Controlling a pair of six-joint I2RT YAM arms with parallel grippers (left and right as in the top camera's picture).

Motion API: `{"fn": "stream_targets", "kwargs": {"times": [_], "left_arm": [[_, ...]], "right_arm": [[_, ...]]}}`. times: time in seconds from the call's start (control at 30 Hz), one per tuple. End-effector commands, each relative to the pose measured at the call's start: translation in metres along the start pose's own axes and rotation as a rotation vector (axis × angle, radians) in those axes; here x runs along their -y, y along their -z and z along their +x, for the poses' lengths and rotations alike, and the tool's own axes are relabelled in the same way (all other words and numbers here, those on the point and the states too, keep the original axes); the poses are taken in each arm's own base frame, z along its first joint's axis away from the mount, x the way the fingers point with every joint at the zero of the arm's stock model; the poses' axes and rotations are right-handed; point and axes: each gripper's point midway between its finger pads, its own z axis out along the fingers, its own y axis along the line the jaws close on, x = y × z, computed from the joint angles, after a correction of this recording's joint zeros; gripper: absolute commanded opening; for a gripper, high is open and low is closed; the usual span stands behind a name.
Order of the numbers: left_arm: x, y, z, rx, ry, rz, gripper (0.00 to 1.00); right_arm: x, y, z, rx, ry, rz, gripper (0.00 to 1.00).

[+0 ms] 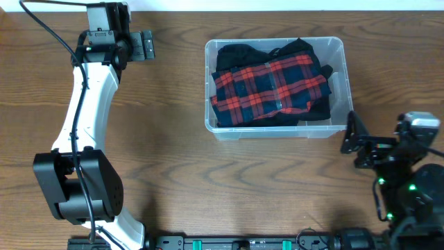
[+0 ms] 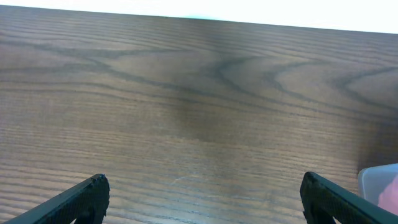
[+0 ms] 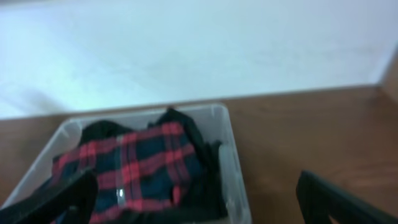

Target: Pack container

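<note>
The clear plastic container sits at the back centre-right of the table. A red and navy plaid garment lies in it on top of black clothing. The container's rim and the plaid garment also show in the right wrist view. My left gripper is open and empty at the far left back, over bare wood. My right gripper is open and empty just off the container's near right corner.
A corner of the container shows at the right edge of the left wrist view. The wooden table spreads around the container. A white wall stands behind the table's far edge.
</note>
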Motion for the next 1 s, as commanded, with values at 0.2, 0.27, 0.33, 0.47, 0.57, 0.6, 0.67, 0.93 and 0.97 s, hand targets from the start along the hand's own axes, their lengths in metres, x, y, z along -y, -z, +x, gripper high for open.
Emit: {"fn": "stream_targets", "kwargs": {"times": [0.2, 0.27, 0.33, 0.47, 0.57, 0.6, 0.67, 0.93, 0.97], "left_arm": [[-0.002, 0.007, -0.003, 0.011, 0.011, -0.006, 0.98], [-0.002, 0.007, -0.003, 0.011, 0.011, -0.006, 0.98], [-0.002, 0.007, -0.003, 0.011, 0.011, -0.006, 0.98], [-0.002, 0.007, -0.003, 0.011, 0.011, -0.006, 0.98], [-0.002, 0.007, -0.003, 0.011, 0.011, -0.006, 0.98], [-0.002, 0.007, -0.003, 0.011, 0.011, -0.006, 0.98], [-0.002, 0.007, -0.003, 0.011, 0.011, -0.006, 0.98], [-0.002, 0.007, -0.003, 0.011, 0.011, -0.006, 0.98], [-0.002, 0.007, -0.003, 0.011, 0.011, -0.006, 0.98]], "right_arm": [[-0.013, -0.022, 0.067, 0.11, -0.033, -0.16, 0.99], [-0.012, -0.024, 0.076, 0.149, -0.066, -0.17, 0.99], [-0.011, -0.025, 0.081, 0.189, -0.086, -0.181, 0.99], [-0.011, -0.025, 0.089, 0.257, -0.096, -0.206, 0.99], [-0.012, -0.026, 0.097, 0.271, -0.096, -0.215, 0.99], [-0.011, -0.026, 0.1, 0.271, -0.097, -0.212, 0.99], [-0.012, -0.025, 0.103, 0.275, -0.097, -0.217, 0.99], [-0.013, -0.017, 0.093, 0.332, -0.097, -0.218, 0.99], [-0.013, -0.015, 0.091, 0.343, -0.09, -0.22, 0.99]]}}
